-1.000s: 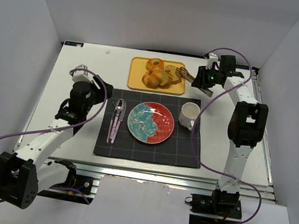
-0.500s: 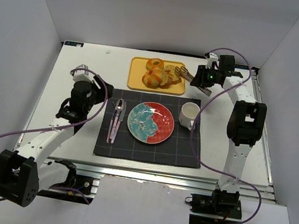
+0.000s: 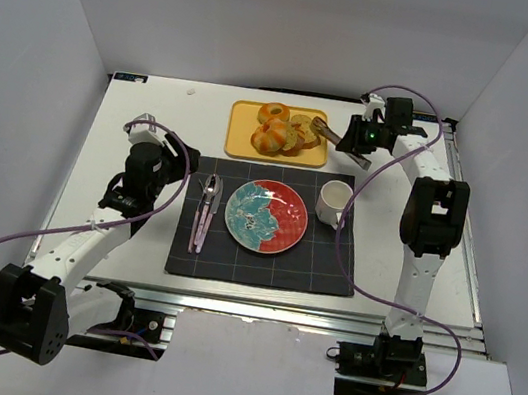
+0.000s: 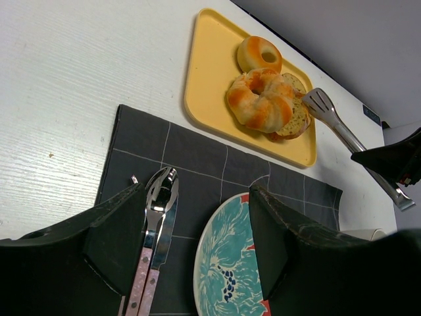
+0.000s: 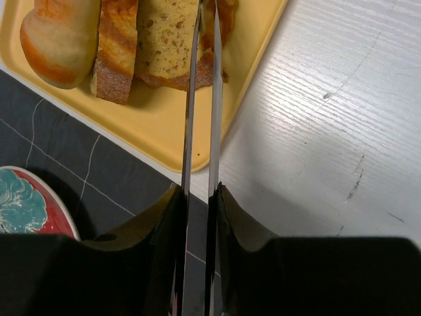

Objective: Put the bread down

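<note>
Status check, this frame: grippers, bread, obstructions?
Left gripper open, hovering over placemat. Right gripper shut on tongs, tips at bread. Bread on tray, darker slice pressed alongside.

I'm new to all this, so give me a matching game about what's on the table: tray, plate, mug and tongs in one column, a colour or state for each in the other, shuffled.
Things:
1. tray
2. plate
3. mug
4. tongs

Colour or state:
A. white
B. teal and red
C. gripped by the right gripper
D. yellow

Pairs: 1-D, 2-B, 3-A, 4-C
</note>
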